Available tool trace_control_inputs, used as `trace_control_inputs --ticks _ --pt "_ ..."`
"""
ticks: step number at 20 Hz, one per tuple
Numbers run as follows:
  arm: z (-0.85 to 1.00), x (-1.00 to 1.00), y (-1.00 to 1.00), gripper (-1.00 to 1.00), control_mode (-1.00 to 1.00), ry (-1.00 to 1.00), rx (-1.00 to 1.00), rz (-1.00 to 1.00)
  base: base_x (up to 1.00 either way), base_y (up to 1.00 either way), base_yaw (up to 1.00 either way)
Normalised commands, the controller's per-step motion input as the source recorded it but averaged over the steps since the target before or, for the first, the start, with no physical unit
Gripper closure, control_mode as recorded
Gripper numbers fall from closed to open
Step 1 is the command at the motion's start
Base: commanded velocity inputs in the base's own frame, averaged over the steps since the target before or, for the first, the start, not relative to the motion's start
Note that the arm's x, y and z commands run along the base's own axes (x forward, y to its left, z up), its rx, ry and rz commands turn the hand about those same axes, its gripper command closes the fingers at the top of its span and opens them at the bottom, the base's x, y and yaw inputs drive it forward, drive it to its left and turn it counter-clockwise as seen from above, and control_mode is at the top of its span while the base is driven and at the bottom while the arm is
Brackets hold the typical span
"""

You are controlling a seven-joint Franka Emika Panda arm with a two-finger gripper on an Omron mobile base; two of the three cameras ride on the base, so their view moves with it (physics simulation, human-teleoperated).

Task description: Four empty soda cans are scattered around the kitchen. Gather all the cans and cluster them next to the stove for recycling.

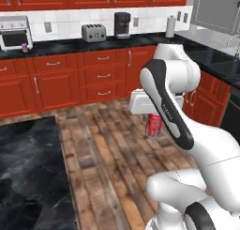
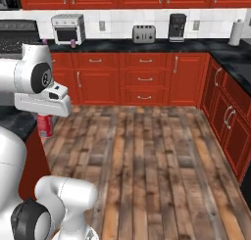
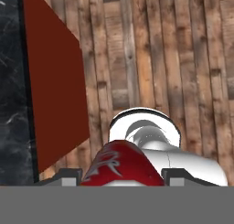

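From the left base view, a red soda can (image 1: 153, 125) hung upright under the white hand, above the wood floor (image 1: 108, 149), beside the black island surface (image 1: 28, 172). A small purple-pink can (image 1: 25, 47) stood on the far surface in front of the toaster oven (image 1: 15, 33).

From the right base view, the red can (image 2: 44, 125) sat below the hand, near the island's edge.

In the hand view, the jaws pinched the red can (image 3: 119, 166) from both sides, each fingertip (image 3: 66, 178) pressed against it, over the floor.
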Motion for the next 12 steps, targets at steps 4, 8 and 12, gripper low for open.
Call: trace_control_inputs --ticks 4,8,12 --pt "0.0 0.0 0.0 1.0 1.0 0.0 0.0 0.0 0.69 -0.06 0.0" --pt "0.0 0.0 0.0 1.0 1.0 0.0 0.0 0.0 0.69 -0.06 0.0" --pt "0.0 0.0 0.0 1.0 1.0 0.0 0.0 0.0 0.69 -0.06 0.0"
